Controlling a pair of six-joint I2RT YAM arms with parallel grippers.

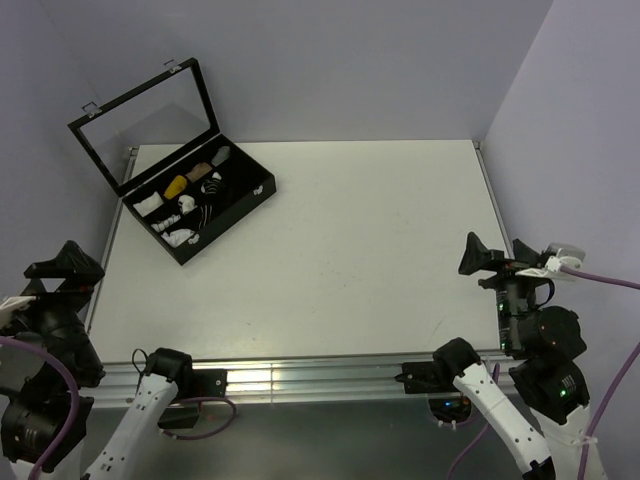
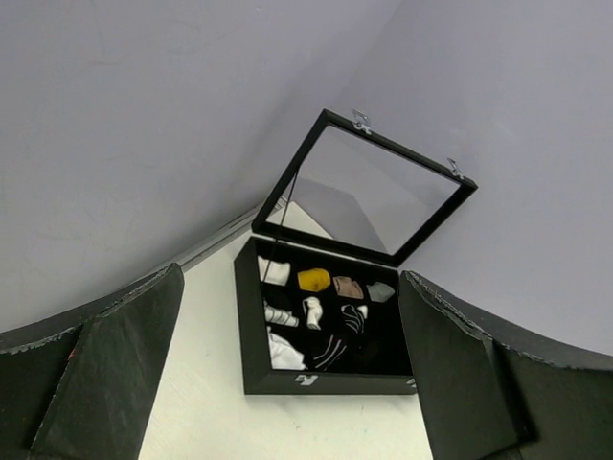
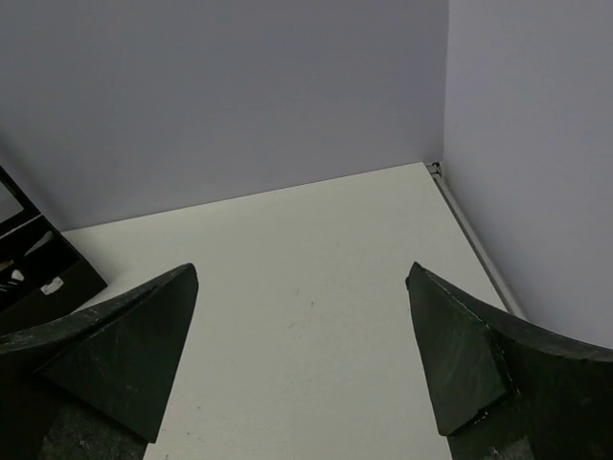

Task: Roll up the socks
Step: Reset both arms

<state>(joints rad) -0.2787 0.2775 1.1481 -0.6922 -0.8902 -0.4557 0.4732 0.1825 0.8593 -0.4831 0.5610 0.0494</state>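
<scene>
Left pincer [image 2: 290,276] wide, box [image 2: 251,316] logo [image 2: 306,380] illegible

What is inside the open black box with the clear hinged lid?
Small rolled bundles: several white, one yellow, one tan, one grey, plus black fabric socks with thin white stripes. Their outline is lost against the black box's interior; anything under the bundles is hidden.

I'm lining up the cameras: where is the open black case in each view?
Top external: black case in the upper left, lid raised.
Left wrist: case in the centre, lid open.
Right wrist: only its corner, at the left edge.
Shared landmark: the white table meeting the back wall.
</scene>
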